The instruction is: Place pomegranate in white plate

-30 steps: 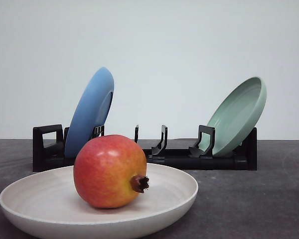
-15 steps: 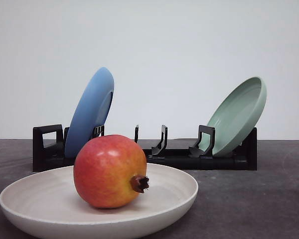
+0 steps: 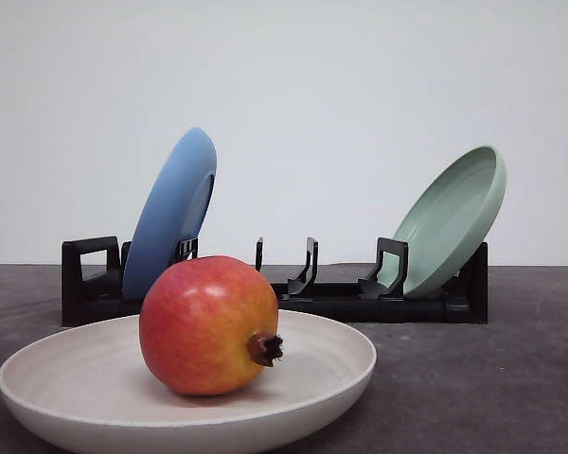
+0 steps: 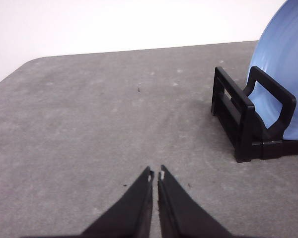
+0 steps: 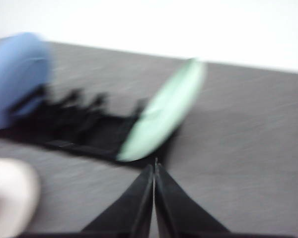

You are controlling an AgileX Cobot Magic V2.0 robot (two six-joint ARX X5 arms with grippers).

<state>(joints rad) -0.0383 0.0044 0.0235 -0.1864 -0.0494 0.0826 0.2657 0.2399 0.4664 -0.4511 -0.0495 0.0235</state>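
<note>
Pomegranate [image 3: 209, 325] sits in the white plate [image 3: 47, 374], both end effectors [image 4: 155, 174] [image 5: 154, 164] pinched closed on nothing; only risk: round fruit rolling if the table [image 3: 511, 378] gets bumped.

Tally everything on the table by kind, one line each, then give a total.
Plates: 3, the white plate, the blue plate, the pale green plate
Fruit: 1, the pomegranate, lying in the white plate
Dish racks: 1, the black rack
Total: 5
</note>
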